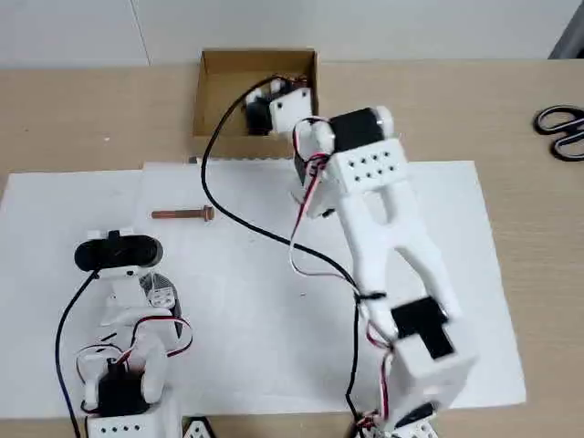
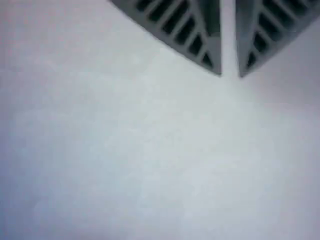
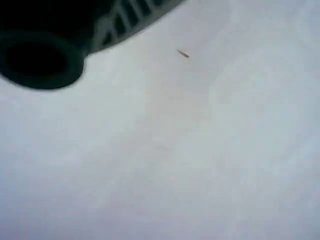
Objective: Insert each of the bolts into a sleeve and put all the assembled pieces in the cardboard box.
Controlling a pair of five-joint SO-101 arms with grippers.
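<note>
Left gripper (image 2: 229, 74): hangs close over the white paper (image 1: 274, 319), fingers drawn almost together with a thin slit between them and nothing held.
Right gripper (image 1: 274, 108): sits over the inside of the cardboard box (image 1: 219, 87), its arm stretched across the paper. I cannot tell how far it is open or whether it carries anything.
Dark hollow shape (image 3: 70, 65): round and black, close against the right wrist camera. It may be a sleeve or part of the gripper; I cannot say which.
Bolt (image 1: 182, 213): lies flat on the paper between the left arm and the box, well apart from both grippers and bare, with no sleeve on it.
Box contents: hidden behind the right gripper, so no count of finished pieces can be made.
Done so far: judging by the right arm's place at the box, a delivery step looks to be in hand.
Left to do: at least this one bolt wants a sleeve and then a trip to the box, so the task is not finished.
Scissors (image 1: 566, 133): on the table (image 1: 73, 109) at the far right, well away from the work.
</note>
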